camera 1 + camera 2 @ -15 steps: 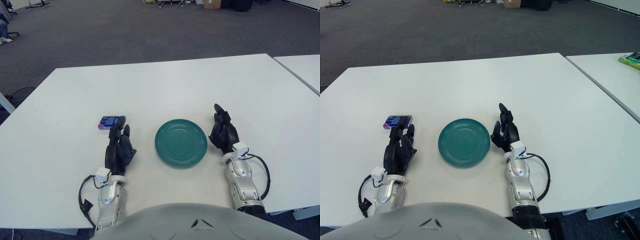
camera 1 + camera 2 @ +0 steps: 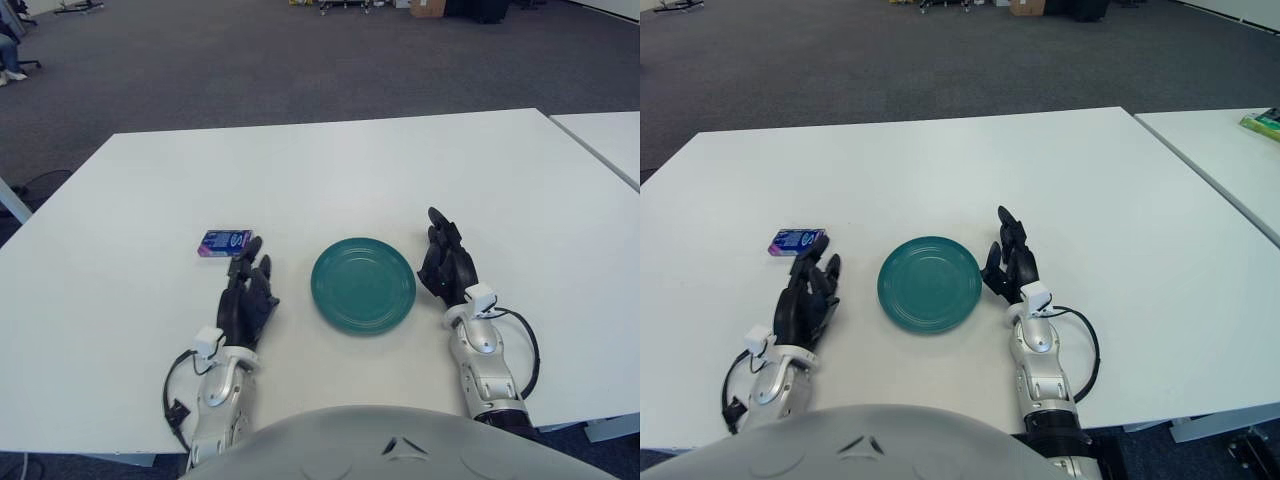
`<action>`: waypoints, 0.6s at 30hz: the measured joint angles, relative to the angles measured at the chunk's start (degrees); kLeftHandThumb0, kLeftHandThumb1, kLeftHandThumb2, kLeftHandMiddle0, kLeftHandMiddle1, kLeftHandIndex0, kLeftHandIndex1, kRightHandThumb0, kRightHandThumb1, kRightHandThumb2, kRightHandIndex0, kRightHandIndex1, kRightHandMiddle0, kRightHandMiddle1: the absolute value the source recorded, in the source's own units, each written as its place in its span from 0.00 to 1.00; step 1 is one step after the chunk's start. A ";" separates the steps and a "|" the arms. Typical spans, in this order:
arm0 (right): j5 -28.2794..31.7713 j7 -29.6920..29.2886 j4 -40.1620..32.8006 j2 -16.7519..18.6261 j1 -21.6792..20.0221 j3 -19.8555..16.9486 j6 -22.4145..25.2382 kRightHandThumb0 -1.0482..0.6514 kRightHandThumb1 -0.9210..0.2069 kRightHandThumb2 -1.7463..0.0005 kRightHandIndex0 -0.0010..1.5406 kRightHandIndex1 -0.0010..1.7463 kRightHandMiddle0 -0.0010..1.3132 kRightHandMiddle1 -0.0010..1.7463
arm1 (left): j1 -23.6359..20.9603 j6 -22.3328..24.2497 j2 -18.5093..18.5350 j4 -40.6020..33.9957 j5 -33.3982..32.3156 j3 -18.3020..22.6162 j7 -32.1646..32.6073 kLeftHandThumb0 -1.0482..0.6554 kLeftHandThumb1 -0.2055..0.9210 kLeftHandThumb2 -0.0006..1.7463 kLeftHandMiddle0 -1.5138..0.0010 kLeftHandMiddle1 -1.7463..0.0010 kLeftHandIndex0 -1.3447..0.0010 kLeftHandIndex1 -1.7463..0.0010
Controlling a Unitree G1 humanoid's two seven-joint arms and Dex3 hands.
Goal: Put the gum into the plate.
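Note:
A small blue and purple gum pack (image 2: pixel 223 243) lies flat on the white table (image 2: pixel 330 170), left of a round green plate (image 2: pixel 363 285). My left hand (image 2: pixel 247 296) rests on the table just in front of the gum, fingers relaxed and open, its fingertips close to the pack's near right corner and holding nothing. My right hand (image 2: pixel 446 266) is parked on the table just right of the plate, fingers open and empty. The plate has nothing in it.
A second white table (image 2: pixel 1230 150) stands to the right across a narrow gap, with a green object (image 2: pixel 1262 122) at its far edge. Grey carpet lies beyond the table's far edge.
My left hand has shifted slightly to the right and its fingertips a little back toward me, now uncovering the gum pack's near edge. The right hand, plate and gum have not moved.

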 measured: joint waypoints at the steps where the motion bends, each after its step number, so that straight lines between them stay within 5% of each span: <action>1: 0.00 0.01 0.23 0.00 -0.20 -0.01 0.00 0.22 0.00 0.44 0.06 0.00 0.00 0.18 | -0.91 0.93 0.47 -1.53 -0.11 0.31 0.19 0.15 1.00 0.48 0.77 0.98 1.00 0.54; 7: -0.19 0.03 1.77 -0.01 -1.71 0.16 -0.09 0.22 0.00 0.44 0.05 0.00 0.00 0.18 | -13.30 0.40 6.29 -3.57 4.39 4.95 0.97 0.14 1.00 0.45 0.73 0.97 1.00 0.49; 11: -0.27 0.05 2.46 0.00 -2.50 0.38 -0.47 0.22 0.00 0.44 0.05 0.00 0.00 0.18 | -22.09 -6.01 15.48 3.67 13.53 8.12 1.83 0.12 1.00 0.44 0.74 0.98 1.00 0.49; 18: -0.35 -0.04 2.64 -0.02 -2.64 0.35 -2.11 0.21 0.00 0.45 0.05 0.00 0.00 0.19 | -28.11 -14.37 29.37 14.67 29.97 8.88 7.79 0.03 1.00 0.38 0.77 0.99 1.00 0.49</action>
